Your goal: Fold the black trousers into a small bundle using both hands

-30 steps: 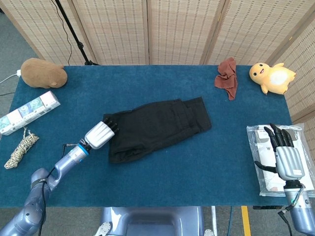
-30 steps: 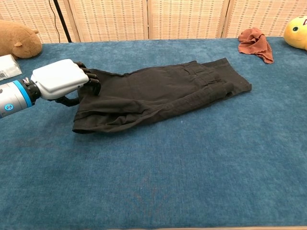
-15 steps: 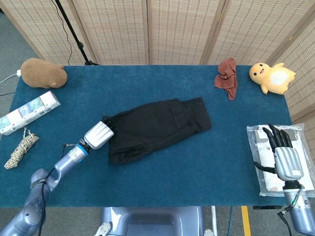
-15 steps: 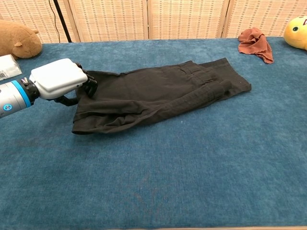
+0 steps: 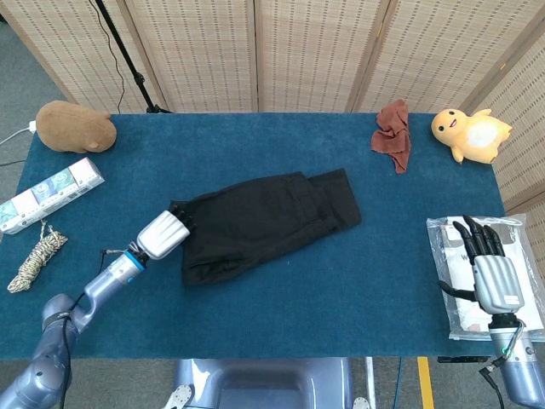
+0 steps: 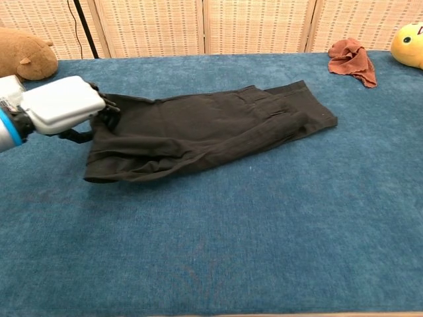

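The black trousers [image 5: 260, 221] [image 6: 198, 129] lie folded lengthwise across the middle of the blue table, running from front left to back right. My left hand [image 5: 162, 234] [image 6: 63, 107] grips their left end, with its fingers curled into the cloth. My right hand [image 5: 490, 268] is far off at the right edge, above a plastic bag, its fingers straight and apart with nothing in them. The chest view does not show the right hand.
A red rag [image 5: 393, 132] [image 6: 350, 53] and a yellow plush duck [image 5: 468, 132] sit at the back right. A brown plush [image 5: 75, 126], a box [image 5: 51, 194] and a rope coil [image 5: 36, 260] are at the left. A plastic bag [image 5: 451, 256] lies at the right edge.
My left hand has pulled the trousers' left end leftward, and the whole garment has slid a little to the left. The right hand has not moved.
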Tool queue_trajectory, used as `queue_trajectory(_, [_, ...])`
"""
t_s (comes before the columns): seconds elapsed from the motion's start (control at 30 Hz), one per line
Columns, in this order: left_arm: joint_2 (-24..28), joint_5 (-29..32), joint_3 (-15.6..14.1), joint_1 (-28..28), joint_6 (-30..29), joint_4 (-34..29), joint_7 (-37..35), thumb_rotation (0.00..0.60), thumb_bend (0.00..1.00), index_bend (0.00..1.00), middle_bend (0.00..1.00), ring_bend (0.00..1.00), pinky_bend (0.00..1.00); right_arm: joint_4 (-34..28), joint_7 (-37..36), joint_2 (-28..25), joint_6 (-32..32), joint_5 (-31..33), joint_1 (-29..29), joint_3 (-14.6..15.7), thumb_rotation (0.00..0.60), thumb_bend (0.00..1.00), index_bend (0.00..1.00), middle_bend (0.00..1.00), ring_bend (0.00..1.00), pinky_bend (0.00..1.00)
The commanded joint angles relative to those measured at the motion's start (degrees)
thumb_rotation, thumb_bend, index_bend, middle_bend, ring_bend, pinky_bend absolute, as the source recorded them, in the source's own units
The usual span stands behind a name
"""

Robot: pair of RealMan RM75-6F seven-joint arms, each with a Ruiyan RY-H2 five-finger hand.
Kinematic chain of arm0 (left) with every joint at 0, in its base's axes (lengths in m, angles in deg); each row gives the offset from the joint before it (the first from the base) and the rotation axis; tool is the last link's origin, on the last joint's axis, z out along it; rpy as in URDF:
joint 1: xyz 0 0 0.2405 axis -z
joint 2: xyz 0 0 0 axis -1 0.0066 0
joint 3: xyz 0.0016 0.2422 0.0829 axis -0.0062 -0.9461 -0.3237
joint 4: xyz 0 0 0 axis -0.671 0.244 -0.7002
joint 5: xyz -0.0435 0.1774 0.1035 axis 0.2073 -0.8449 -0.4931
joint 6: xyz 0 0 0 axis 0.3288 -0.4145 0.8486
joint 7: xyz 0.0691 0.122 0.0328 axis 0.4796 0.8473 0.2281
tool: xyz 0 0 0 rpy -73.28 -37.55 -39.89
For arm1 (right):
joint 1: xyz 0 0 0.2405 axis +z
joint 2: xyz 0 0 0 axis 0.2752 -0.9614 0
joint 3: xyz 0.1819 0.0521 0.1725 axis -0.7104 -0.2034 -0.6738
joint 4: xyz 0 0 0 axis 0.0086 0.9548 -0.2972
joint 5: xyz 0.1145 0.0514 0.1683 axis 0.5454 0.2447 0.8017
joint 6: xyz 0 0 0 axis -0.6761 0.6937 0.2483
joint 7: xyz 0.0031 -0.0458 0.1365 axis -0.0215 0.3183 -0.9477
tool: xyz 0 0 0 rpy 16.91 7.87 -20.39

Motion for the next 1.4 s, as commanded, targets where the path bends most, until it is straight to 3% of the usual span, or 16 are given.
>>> queue_trajectory(0.03, [2.48,-0.36,-0.49,-2.43,-2.62,-0.08,-1.52,0.600,0.53,0.79,0.56,0.51,0.42,-0.06,0.21,0.13,-0.20,-0.08,0.09,0.14,0.600,0.00,0.00,0.00,0.00,0.00])
queue_trajectory(0.57, [12.06,-2.26,-2.59,-12.35,-17.21,-1.38,-9.77,0.600,0.53,0.79,0.56,0.51,0.43,0.80,2.20,1.42,-1.13,-0.79,0.76,0.88,0.600,0.00,0.00,0.00,0.00,0.00])
queue_trajectory(1.17, [17.27,-2.53,-3.27,-23.32,-26.09,-1.55,-14.18,0.600,0.52,0.79,0.56,0.51,0.43,1.38,4.78,2.61,-1.93,-0.48,1.18,1.17,0.600,0.00,0.00,0.00,0.00,0.00])
queue_trajectory(1.4, [16.95,-1.46,-1.92,-22.54,-26.93,-2.91,-16.65,0.600,0.52,0.79,0.56,0.51,0.43,1.54,4.13,2.42,-1.93,0.09,1.13,0.81,0.600,0.00,0.00,0.00,0.00,0.00])
